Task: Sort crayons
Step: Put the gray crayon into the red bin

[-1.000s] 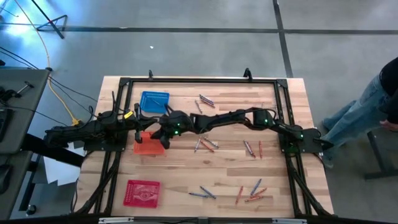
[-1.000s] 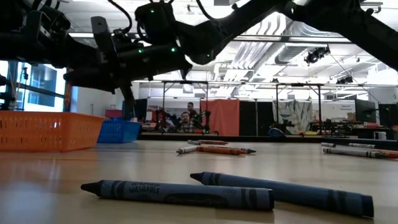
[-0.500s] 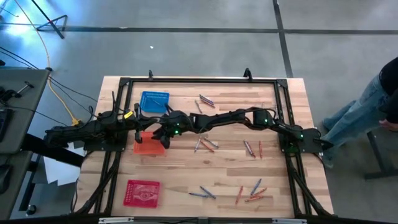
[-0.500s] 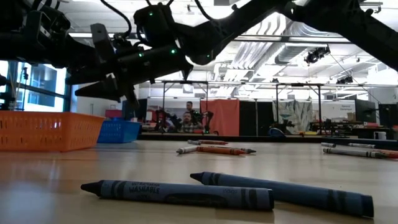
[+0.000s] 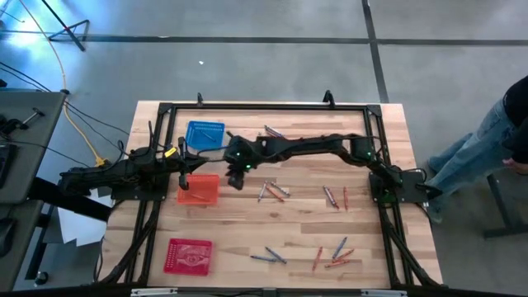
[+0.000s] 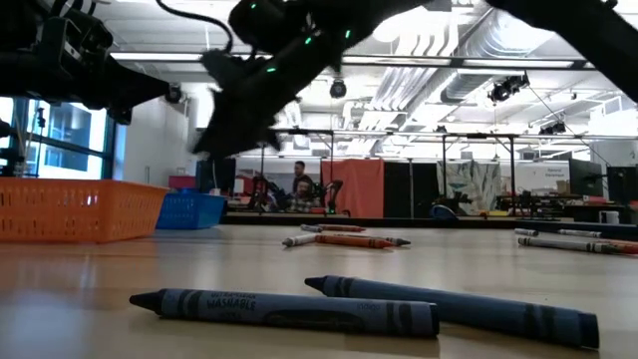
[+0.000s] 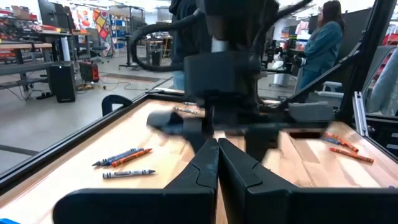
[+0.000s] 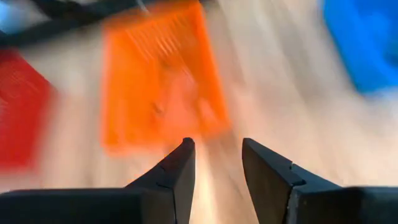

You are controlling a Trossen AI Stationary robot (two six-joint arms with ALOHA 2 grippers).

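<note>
High view: the right gripper (image 5: 236, 177) hangs above the table just beside the orange basket (image 5: 200, 189), between it and a small crayon group (image 5: 273, 192). The left gripper (image 5: 183, 173) waits at the far edge of the orange basket. The blue basket (image 5: 205, 134) and the red basket (image 5: 189, 255) stand well apart from each other. Most crayons lie loose on the bare table: a far group (image 5: 271, 133), a right pair (image 5: 335, 197) and a near cluster (image 5: 330, 254). Their long axes point in mixed directions, some nearly aligned. Judged from this, sorting is mostly still to do; a crayon lies in the blue basket and one in the orange basket.

Low view: two dark crayons (image 6: 289, 309) lie flat in the foreground, long axes running across the picture, tips pointing left. An orange crayon (image 6: 344, 240) lies farther back, likewise crosswise.

Left wrist view: the left fingers (image 7: 211, 168) are pressed together, holding nothing.

Right wrist view: the right fingers (image 8: 180, 171) stand spread and empty.
</note>
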